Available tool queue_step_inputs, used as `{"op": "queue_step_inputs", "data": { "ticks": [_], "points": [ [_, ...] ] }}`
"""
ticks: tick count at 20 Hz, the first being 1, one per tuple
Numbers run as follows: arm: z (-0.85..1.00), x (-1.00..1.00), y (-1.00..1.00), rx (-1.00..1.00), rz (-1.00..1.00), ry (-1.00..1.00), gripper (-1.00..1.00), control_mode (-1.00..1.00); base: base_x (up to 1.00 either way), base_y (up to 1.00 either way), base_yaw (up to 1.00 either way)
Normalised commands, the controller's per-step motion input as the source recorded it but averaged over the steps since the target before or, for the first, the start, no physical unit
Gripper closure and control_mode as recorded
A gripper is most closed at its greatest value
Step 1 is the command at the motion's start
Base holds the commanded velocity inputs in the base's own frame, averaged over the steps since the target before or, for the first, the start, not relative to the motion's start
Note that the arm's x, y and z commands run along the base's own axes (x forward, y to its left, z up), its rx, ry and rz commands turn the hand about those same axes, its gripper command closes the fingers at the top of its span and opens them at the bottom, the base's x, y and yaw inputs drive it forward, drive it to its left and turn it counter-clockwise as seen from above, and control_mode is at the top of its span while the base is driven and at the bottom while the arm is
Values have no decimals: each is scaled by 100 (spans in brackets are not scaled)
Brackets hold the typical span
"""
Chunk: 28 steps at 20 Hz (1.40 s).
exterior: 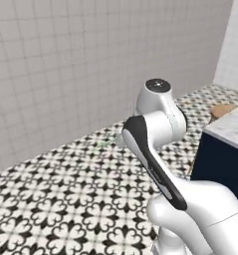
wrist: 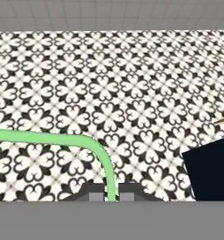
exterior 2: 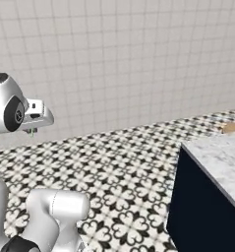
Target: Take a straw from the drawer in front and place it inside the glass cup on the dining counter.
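**Straw clamped in the claw above patterned floor**

The floor (wrist: 132, 84), tiled in a black-and-white floral pattern, runs back to a grey tiled wall (exterior 2: 138, 59). The dining bench (exterior 2: 222, 157), a veined marble slab on a dark navy base, stands at the right of both base views; a wooden stool (exterior: 222, 110) shows beyond it. The claw (wrist: 112, 192) is closed together on the straw (wrist: 62, 139), a light-green stick that curves leftward from between the fingertips (wrist: 92, 191), held above the floor.
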Motion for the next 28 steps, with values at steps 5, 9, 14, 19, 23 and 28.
{"op": "queue_step_inputs", "data": {
  "ticks": [5,9,14,19,23,28],
  "points": [
    [0,0,0,0,0,0,100,100,84,87,-52],
    [0,0,0,0,0,0,100,100,82,90,-52],
    [0,0,0,0,0,0,100,100,81,89,-53],
    [0,0,0,0,0,0,100,100,74,89,-54],
    [0,0,0,0,0,0,100,100,74,89,-54],
    [0,0,0,0,0,0,100,100,81,90,-52]
  ]
}}
